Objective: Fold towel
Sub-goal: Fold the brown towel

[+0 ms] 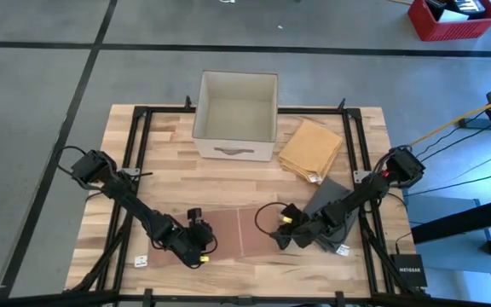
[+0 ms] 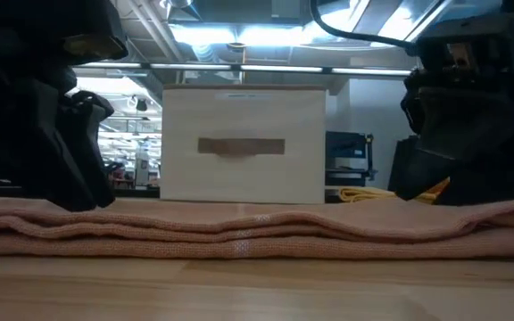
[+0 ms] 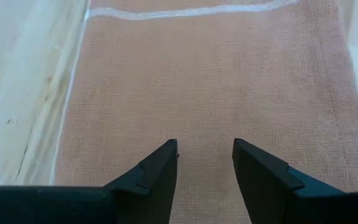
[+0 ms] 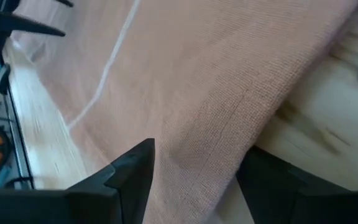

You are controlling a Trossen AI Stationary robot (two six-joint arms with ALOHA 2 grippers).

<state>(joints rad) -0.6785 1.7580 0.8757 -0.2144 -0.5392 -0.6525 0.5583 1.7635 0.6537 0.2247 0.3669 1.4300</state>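
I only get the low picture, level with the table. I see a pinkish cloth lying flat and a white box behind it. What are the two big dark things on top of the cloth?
Observer: Those are the robot's grippers. From above, the left gripper sits over the middle part of the pinkish-brown folded woven towel, the right gripper at its right end.
Operator: Are they pinching it?
Observer: Not yet. The left wrist view shows its fingers apart over flat towel.
Operator: Is anything inside the white box?
Observer: From above, the white open-topped fabric box looks empty.
Operator: What's that yellow bit beside it?
Observer: A folded mustard-yellow cloth lying on the light wooden plank table.
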